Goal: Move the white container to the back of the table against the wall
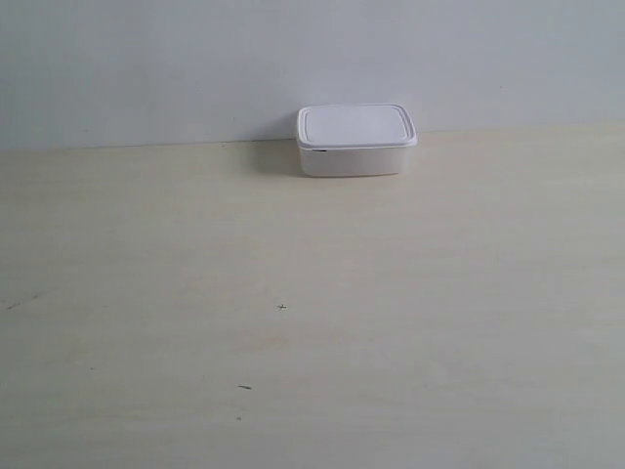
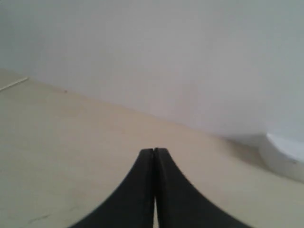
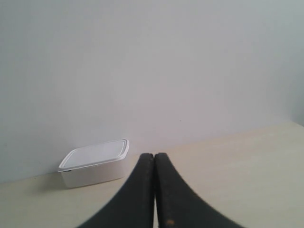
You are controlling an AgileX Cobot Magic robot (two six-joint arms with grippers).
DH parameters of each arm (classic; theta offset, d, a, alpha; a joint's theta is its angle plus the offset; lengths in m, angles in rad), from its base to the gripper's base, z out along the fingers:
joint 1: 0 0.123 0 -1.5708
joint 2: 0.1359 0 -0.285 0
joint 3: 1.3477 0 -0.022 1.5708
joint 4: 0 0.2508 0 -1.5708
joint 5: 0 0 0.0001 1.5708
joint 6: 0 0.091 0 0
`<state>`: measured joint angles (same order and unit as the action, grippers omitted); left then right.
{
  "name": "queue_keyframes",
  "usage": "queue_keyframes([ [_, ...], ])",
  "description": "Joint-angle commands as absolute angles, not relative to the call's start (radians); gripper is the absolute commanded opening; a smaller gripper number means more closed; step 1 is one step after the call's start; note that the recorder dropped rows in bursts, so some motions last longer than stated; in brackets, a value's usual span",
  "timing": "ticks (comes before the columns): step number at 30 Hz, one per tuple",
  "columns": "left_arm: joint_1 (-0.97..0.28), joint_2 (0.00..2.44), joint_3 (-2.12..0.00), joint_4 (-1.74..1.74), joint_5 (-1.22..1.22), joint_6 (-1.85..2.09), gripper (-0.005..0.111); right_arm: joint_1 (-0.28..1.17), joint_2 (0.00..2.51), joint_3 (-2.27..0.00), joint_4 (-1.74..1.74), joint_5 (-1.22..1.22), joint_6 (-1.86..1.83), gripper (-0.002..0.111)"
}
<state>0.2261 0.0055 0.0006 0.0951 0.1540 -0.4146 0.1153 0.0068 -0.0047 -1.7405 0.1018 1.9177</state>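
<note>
Left wrist view: only a blurred corner of the white container.

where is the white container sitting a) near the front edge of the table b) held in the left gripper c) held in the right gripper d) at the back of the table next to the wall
D: the white container rests on the table at its back, right by the wall, with nothing holding it.

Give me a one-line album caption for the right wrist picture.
Closed right gripper faces the lidded white container at the back of the table, near the wall.
</note>
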Motion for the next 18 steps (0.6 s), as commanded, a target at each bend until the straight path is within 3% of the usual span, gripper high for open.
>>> queue_keyframes([
  [1, 0.219, 0.000, 0.000, -0.007, 0.299, -0.138, 0.000, 0.117, 0.000, 0.000, -1.744, 0.106, 1.910, 0.000],
  [18, 0.219, 0.000, 0.000, -0.010, 0.356, -0.063, 0.000, 0.117, 0.000, 0.000, -1.744, 0.106, 1.910, 0.000],
])
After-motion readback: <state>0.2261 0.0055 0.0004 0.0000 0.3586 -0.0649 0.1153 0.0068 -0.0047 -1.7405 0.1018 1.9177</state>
